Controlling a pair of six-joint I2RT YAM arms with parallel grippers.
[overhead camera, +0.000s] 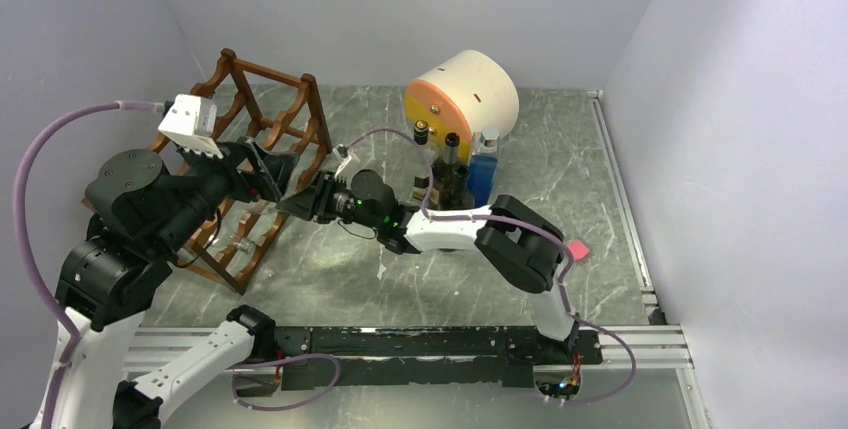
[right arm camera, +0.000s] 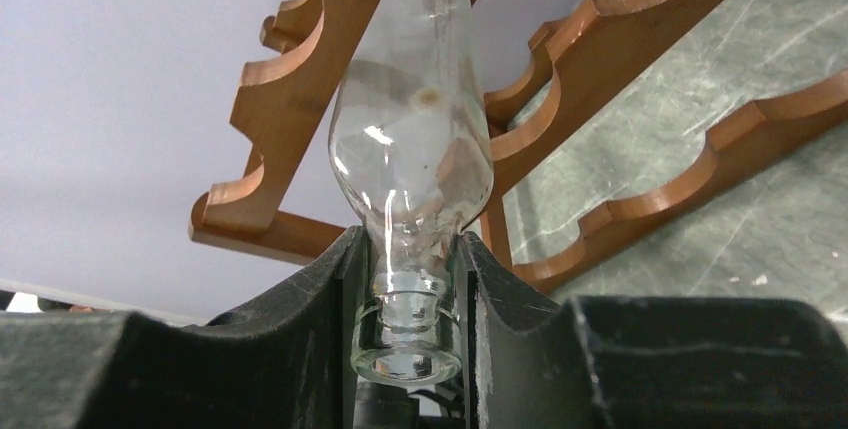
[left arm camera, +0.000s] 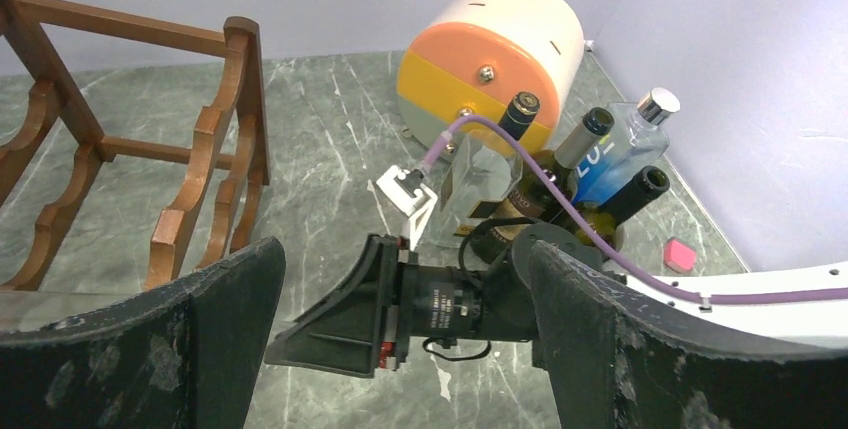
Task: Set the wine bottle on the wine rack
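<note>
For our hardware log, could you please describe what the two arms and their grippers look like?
The left arm and right arm have white links, black joints and lilac cables; the left gripper and right gripper have broad black fingers.

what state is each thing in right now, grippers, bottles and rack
wine rack, standing upright
clear bottle, empty, uncapped, body against the rack's rails
right gripper, shut on the clear bottle's neck
left gripper, open, holding nothing
dark bottles, upright, unheld
blue bottle, upright, capped
</note>
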